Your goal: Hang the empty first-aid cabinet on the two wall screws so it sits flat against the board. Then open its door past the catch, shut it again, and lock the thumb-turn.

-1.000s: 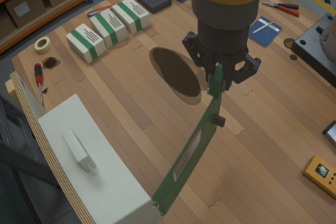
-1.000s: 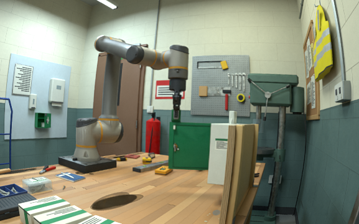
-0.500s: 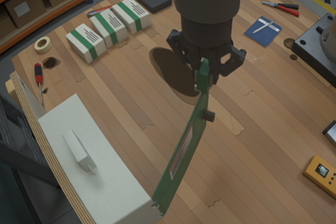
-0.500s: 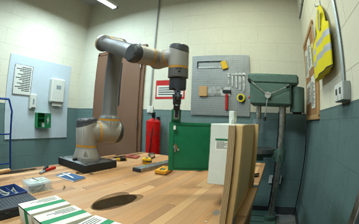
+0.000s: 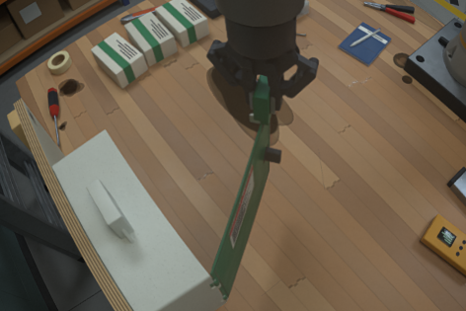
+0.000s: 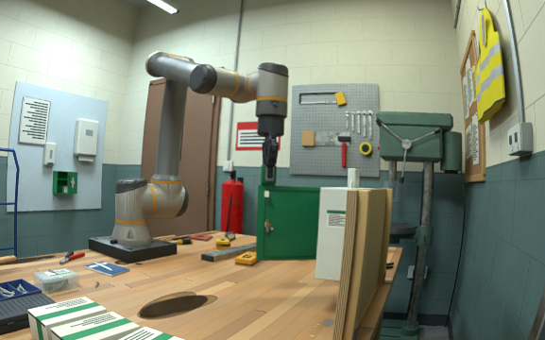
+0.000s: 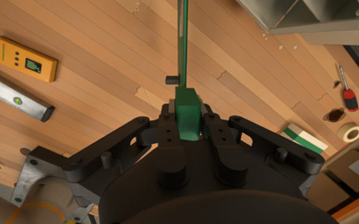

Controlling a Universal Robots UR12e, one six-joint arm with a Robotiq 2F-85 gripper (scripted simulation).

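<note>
My gripper (image 5: 261, 91) (image 6: 269, 171) (image 7: 188, 119) points straight down above the free end of the cabinet's green door. The green handle block (image 7: 186, 115) on the door's top edge is clamped between its closed fingers. The door (image 5: 244, 193) (image 6: 288, 222) stands swung about half open, at a slant to the white cabinet body (image 5: 126, 228) (image 6: 332, 231), which hangs on the upright plywood board (image 5: 59, 198) (image 6: 361, 264) at the bench edge. The dark thumb-turn (image 5: 273, 154) (image 7: 172, 80) (image 6: 267, 225) sticks out of the door face just below the handle.
The plywood board closes off the bench edge behind the cabinet. Three white boxes with green bands (image 5: 148, 40), a tape roll (image 5: 59, 62) and a red screwdriver (image 5: 53, 104) lie beyond it. A yellow meter (image 5: 446, 243) and a spirit level (image 7: 14, 99) lie on the door's other side.
</note>
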